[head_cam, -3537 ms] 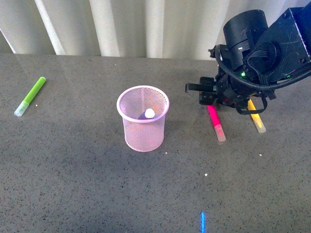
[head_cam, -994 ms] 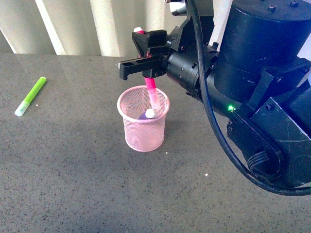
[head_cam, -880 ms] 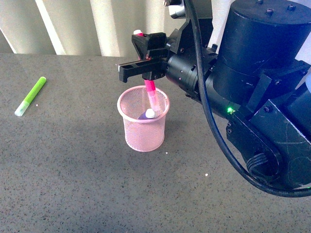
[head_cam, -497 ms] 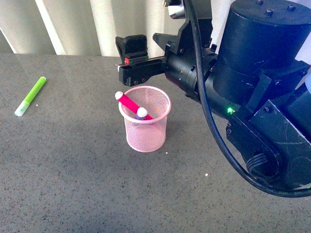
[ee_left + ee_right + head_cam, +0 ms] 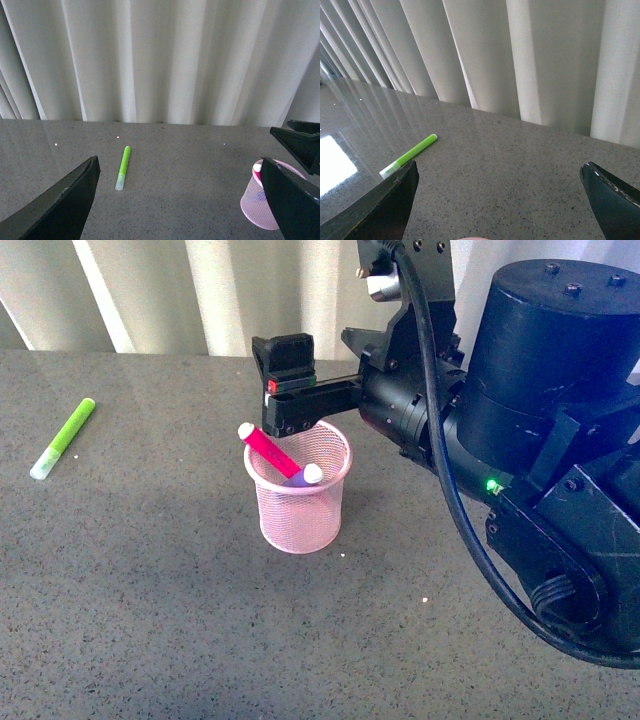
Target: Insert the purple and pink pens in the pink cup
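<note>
Apparently the job is nearing its end — the pink pen [image 5: 268, 449] is leaning inside the pink cup [image 5: 298, 516], its pale cap poking out over the rim on the robot's left side, and a second pale cap with a sliver of purple below it is showing at the purple pen [image 5: 305, 476], which is sitting in the cup too. The right gripper [image 5: 285, 390] is hovering just above the rim, jaws spread and holding nothing; the left gripper [image 5: 180, 200] is waiting well apart with its jaws wide as well. A green marker [image 5: 62, 438] is lying far off on the table [image 5: 150, 620] — no part of the task. What is remaining, by my judgement, is only pulling the arm away.
</note>
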